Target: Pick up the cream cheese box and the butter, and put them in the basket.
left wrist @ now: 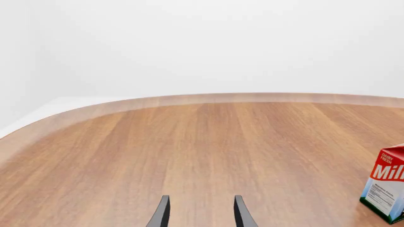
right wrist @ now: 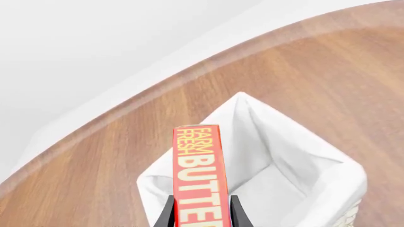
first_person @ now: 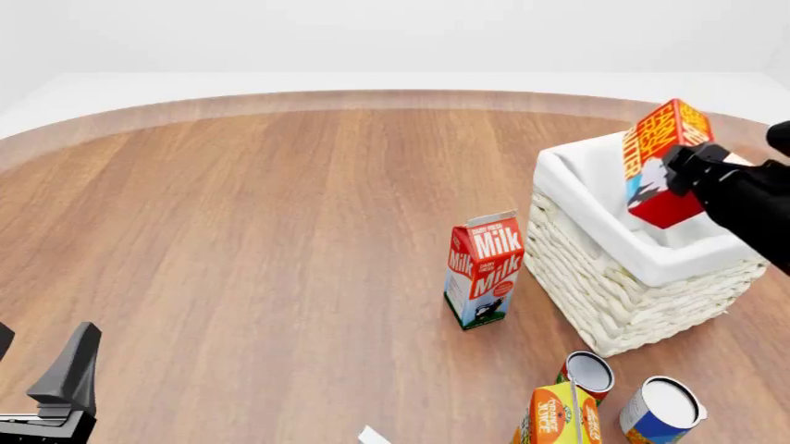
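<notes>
My right gripper [first_person: 686, 178] is shut on the butter [first_person: 658, 159], a red-and-orange carton held tilted over the open top of the white wicker basket [first_person: 617, 296]. In the right wrist view the butter [right wrist: 198, 175] stands between the fingers of the right gripper [right wrist: 202, 216], with the basket's cloth lining [right wrist: 296, 142] below it. My left gripper [first_person: 37, 370] hangs open and holds nothing, low at the near left of the table; its fingers [left wrist: 161, 213] frame bare wood. The cream cheese box cannot be made out; only a small white corner [first_person: 374, 435] pokes in at the front edge.
A red-and-white milk carton [first_person: 486, 268] stands upright just left of the basket, and also shows in the left wrist view [left wrist: 386, 184]. Near the front right are an orange juice carton [first_person: 556, 418] and two round cans [first_person: 590, 374] [first_person: 661, 412]. The table has a curved far edge.
</notes>
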Controlling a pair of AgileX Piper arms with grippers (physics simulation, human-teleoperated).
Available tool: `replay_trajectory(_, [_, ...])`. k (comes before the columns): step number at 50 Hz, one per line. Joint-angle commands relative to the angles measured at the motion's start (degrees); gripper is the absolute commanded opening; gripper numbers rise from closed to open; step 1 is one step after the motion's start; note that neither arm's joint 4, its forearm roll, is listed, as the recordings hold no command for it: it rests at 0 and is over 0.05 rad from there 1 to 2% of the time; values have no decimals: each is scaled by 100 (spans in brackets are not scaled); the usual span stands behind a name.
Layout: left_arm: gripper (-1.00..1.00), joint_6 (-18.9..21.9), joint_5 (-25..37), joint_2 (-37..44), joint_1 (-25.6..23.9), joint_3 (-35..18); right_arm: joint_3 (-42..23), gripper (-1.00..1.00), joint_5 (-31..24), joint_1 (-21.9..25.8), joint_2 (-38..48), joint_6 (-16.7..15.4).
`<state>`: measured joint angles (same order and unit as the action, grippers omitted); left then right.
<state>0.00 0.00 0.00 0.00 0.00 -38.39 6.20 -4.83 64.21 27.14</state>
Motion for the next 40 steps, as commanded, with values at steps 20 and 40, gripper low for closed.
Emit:
replay_trajectory(20, [100, 0, 0, 0, 0, 0, -29, 100, 105, 179, -112, 111])
replay_trajectory(40, [100, 0, 0, 0, 0, 0, -539, 100, -856, 759, -773, -210])
